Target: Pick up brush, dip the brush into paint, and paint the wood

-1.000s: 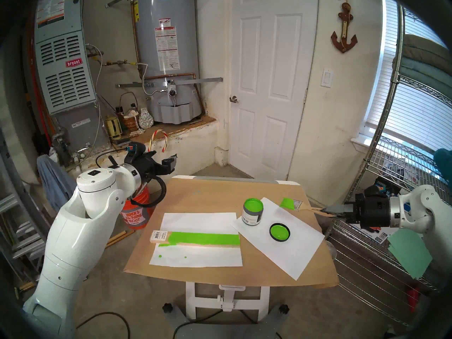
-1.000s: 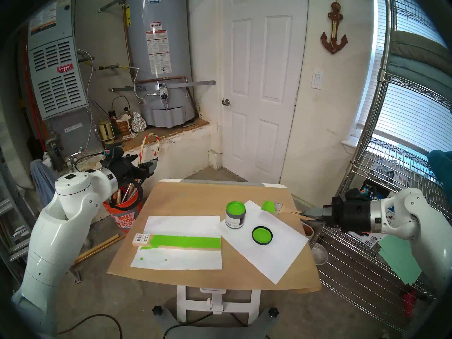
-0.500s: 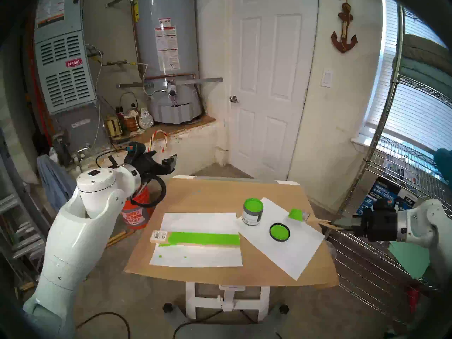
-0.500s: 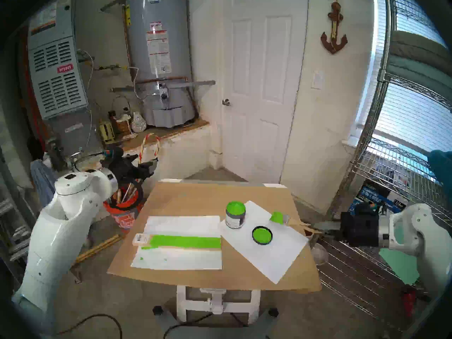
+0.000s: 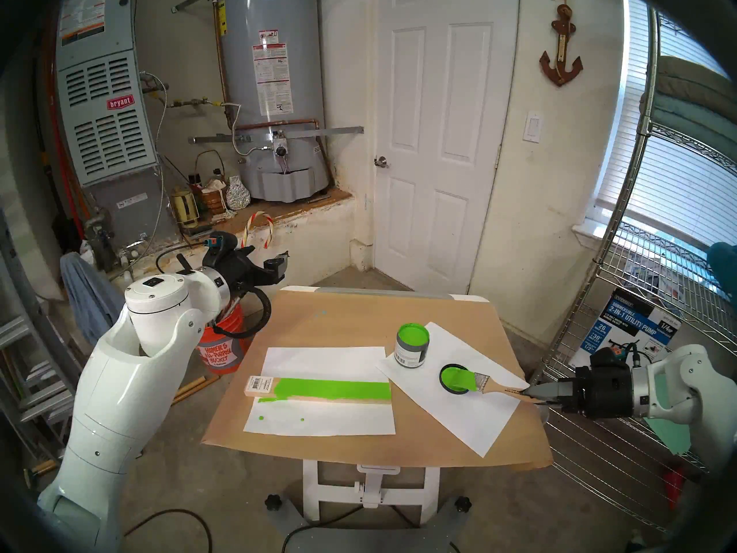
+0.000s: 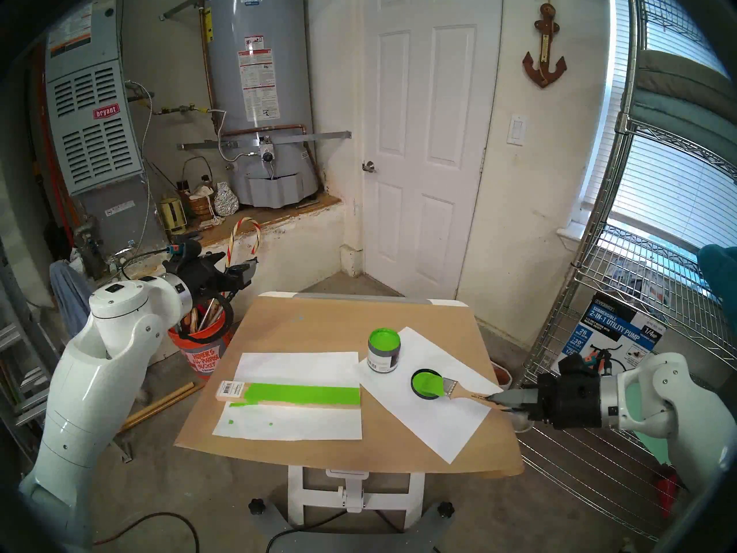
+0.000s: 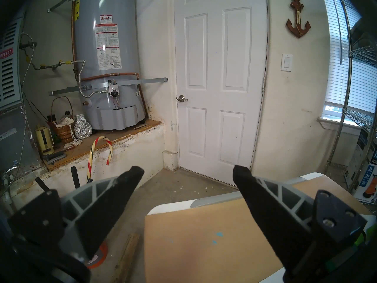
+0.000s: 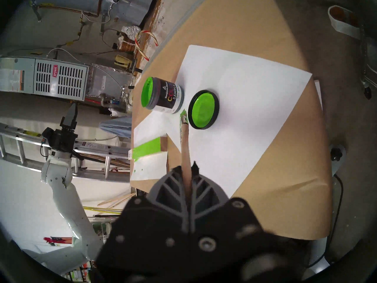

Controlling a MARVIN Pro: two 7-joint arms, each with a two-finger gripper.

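Right gripper (image 5: pixel 533 392) clamped on green-coated paintbrush (image 5: pixel 484 383) over paint-filled jar lid (image 5: pixel 456 378), left gripper (image 7: pixel 187 174) spread wide, empty, far from lid

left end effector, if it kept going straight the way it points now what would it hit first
Nothing close. The left end effector, jaws open, aims past the table's far corner over bare floor toward the white door and the ledge wall beside it; depth is hard to judge.
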